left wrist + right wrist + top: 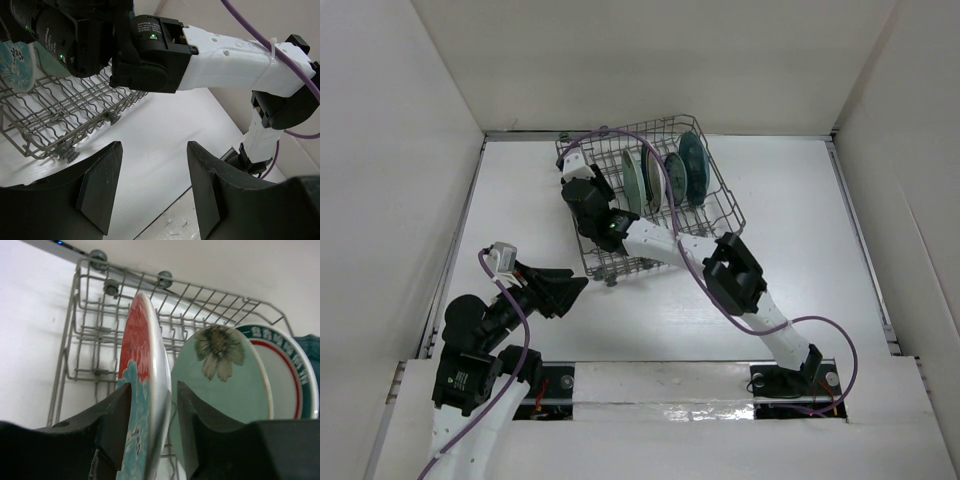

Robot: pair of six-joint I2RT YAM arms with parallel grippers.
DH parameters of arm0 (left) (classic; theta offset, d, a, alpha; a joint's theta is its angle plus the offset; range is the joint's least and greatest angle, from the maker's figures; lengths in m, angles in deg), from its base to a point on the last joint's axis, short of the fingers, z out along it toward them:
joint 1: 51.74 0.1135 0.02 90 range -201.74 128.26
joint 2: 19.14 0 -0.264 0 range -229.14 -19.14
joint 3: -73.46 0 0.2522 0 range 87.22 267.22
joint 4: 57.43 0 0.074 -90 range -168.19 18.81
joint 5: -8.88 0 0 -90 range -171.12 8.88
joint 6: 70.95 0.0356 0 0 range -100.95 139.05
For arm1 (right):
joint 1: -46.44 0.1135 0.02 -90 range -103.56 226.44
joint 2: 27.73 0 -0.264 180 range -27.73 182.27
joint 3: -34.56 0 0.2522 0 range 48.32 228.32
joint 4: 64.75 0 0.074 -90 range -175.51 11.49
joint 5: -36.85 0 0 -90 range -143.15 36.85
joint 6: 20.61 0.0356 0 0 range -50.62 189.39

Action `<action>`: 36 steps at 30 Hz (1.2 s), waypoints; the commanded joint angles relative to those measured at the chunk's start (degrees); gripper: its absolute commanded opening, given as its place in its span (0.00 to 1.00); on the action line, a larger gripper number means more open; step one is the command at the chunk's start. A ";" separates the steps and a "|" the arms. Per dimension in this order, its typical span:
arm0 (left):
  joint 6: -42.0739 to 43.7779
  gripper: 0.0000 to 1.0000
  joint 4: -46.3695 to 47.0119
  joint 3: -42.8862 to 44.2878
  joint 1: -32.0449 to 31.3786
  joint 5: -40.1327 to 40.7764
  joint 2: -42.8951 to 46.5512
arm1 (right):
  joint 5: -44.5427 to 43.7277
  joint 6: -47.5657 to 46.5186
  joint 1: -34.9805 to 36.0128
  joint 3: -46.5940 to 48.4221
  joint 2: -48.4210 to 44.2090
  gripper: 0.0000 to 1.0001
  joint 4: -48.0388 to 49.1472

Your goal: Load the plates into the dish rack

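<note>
Right wrist view: right claw [152, 387], slightly spread, straddles the half-red, half-teal round ceramic plate [145, 340] standing on edge in the grey wire dish rack [80, 335], just beside a pale mint plate [220, 385]. Left claw [155, 147] gapes empty near the rack, behind the right arm [225, 60].

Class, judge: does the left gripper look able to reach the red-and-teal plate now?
Probably not: the right gripper straddles the red-and-teal plate, and the right arm crosses in front of the left gripper.

Glossy glazed ceramic plates [220, 375], grey metal-wire dish rack [55, 117], smooth white table [800, 250], matt black plastic left tool [155, 150].
</note>
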 commanded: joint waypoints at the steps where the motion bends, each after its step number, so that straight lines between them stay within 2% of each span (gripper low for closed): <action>1: -0.43 0.51 1.40 2.48 -0.20 -0.59 -0.72 | 0.74 6.07 -0.11 -0.94 -3.86 0.49 0.40; 11: -0.34 0.51 1.75 2.31 -0.20 -0.59 -1.16 | 10.50 20.21 -4.95 -3.92 -9.67 0.53 -4.71; 15: -0.43 0.51 1.75 2.22 -0.20 -0.59 -1.07 | 13.40 22.42 -5.57 -6.12 -12.30 0.54 -4.71; 20: -0.26 0.51 1.84 2.13 -0.20 -0.59 -1.42 | 18.14 24.88 -6.71 -8.67 -16.51 0.65 -4.71; 24: -0.17 0.51 2.02 1.96 -0.20 -0.59 -0.90 | 20.69 27.08 -7.94 -8.94 -18.45 0.65 -7.52; 31: 0.18 0.53 2.63 1.60 -0.20 -0.59 -2.65 | 25.70 27.79 -8.47 -17.71 -27.32 0.70 -1.65; 36: 1.06 0.56 3.25 1.60 1.12 -0.59 -4.58 | 26.85 27.87 -9.00 -29.38 -36.37 0.71 2.84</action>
